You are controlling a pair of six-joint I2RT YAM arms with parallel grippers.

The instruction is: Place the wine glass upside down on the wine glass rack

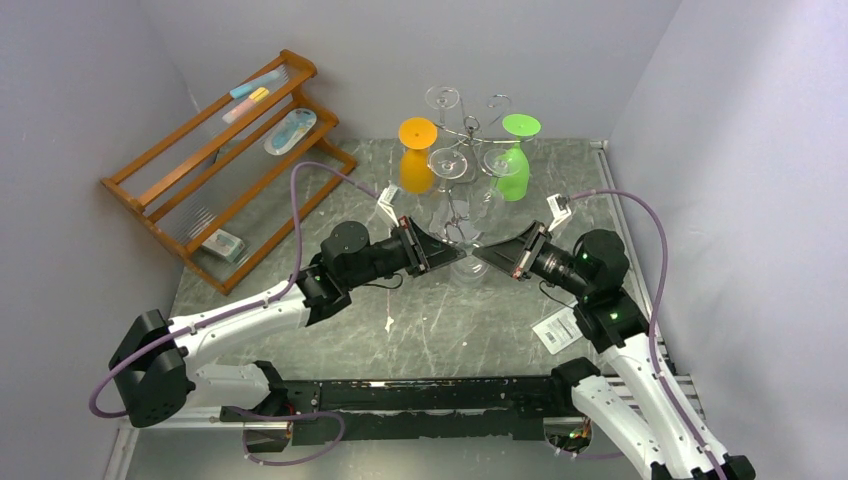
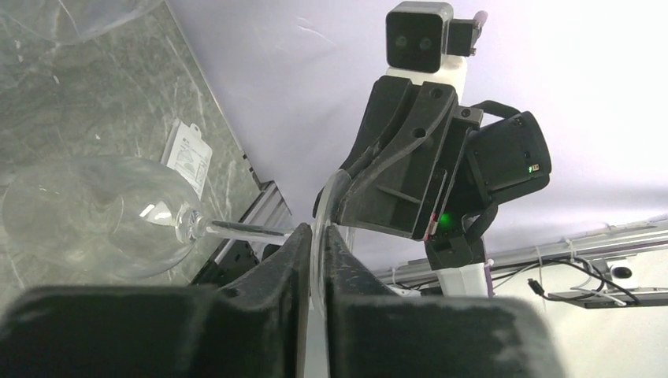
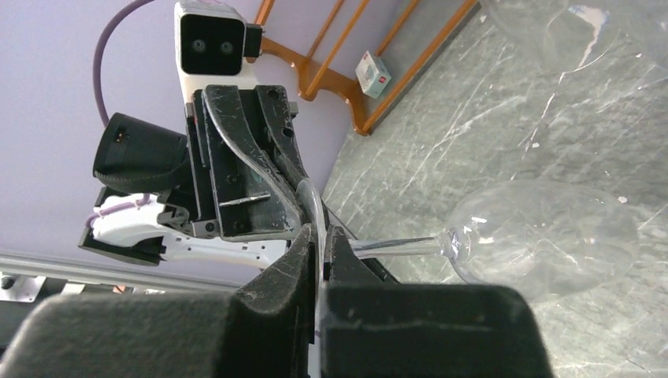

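A clear wine glass (image 1: 466, 268) hangs bowl-down above the table middle, held by its round foot from both sides. My left gripper (image 1: 452, 254) is shut on the foot's left edge, and the foot (image 2: 318, 224) stands on edge between its fingers, with stem and bowl (image 2: 94, 216) to the left. My right gripper (image 1: 481, 258) is shut on the opposite edge, with the foot (image 3: 318, 228) pinched and the bowl (image 3: 543, 236) to the right. The silver wire wine glass rack (image 1: 472, 133) stands at the back, apart from both grippers.
On the rack hang an orange glass (image 1: 417, 155), a green glass (image 1: 514, 158) and clear glasses (image 1: 447, 163). A wooden tiered shelf (image 1: 195, 185) stands at the back left with a small box (image 1: 225, 243). A white tag (image 1: 557, 330) lies at the front right.
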